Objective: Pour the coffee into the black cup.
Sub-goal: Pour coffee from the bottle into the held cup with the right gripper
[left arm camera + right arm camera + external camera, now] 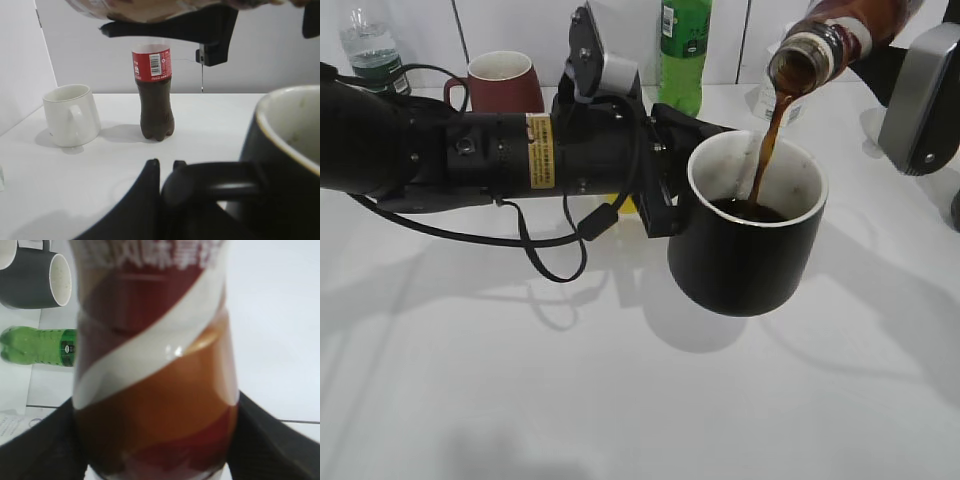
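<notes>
A: Two grippers share this pour, and we read each hold from the black cup (750, 240). Our left gripper (665, 185) comes in from the cup's left side and has its jaws clenched on the black handle (220, 182); the left wrist view shows dark fingers (145, 200) pinched against that loop. The cup seems raised off the white table (520, 400), its shadow lying apart below it, though we cannot be certain.

B: Why hold it at all?

A: We judge it steadies the cup and brings the white-lined mouth under the stream. Above the cup's right rim, the coffee bottle (830, 40) is tipped neck-down, and a brown stream (768, 140) falls from its mouth into the dark pool already inside.

B: And the right gripper (160, 440)?

A: It is grasping the bottle around its body; the right wrist view shows the brown-and-white swirl label filling the frame with dark pads (270, 440) at either side. The mouth sits well above the rim, so we think splash on the inner wall is the risk.

B: What else stands near the cup?

A: Behind it, a green soda bottle (685, 50); behind and to its left, a maroon mug (500, 85) and a clear water bottle (370, 50). Beyond the cup in the left wrist view stand a cola bottle (155, 95) and a white mug (70, 115).
</notes>
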Available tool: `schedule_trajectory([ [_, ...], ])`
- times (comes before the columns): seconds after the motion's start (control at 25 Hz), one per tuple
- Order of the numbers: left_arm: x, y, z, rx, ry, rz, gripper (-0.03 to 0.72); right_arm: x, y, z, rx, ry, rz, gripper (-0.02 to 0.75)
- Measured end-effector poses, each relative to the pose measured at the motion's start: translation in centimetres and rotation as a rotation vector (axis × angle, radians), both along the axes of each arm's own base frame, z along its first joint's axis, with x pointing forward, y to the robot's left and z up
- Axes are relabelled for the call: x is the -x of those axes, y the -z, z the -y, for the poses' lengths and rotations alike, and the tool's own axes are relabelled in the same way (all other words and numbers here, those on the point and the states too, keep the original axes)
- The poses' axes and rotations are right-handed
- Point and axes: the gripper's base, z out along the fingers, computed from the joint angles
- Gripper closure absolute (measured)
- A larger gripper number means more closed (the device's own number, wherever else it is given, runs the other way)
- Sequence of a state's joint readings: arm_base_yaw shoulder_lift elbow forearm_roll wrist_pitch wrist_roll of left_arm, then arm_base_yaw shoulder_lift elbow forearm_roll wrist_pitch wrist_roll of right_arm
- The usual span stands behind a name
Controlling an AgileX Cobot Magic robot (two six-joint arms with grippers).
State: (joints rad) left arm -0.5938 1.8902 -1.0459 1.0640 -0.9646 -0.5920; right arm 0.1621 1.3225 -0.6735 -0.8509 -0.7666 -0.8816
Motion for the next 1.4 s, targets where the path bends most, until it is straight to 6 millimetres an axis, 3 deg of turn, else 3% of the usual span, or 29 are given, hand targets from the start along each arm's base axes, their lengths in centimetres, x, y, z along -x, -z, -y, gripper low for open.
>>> schedule_trajectory([
  [1.4,0.0,0.03,0.0,-0.004,0.0,0.001,0.646,-0.02,-0.05,0.02,0.07,0.004,0.067,0.197],
])
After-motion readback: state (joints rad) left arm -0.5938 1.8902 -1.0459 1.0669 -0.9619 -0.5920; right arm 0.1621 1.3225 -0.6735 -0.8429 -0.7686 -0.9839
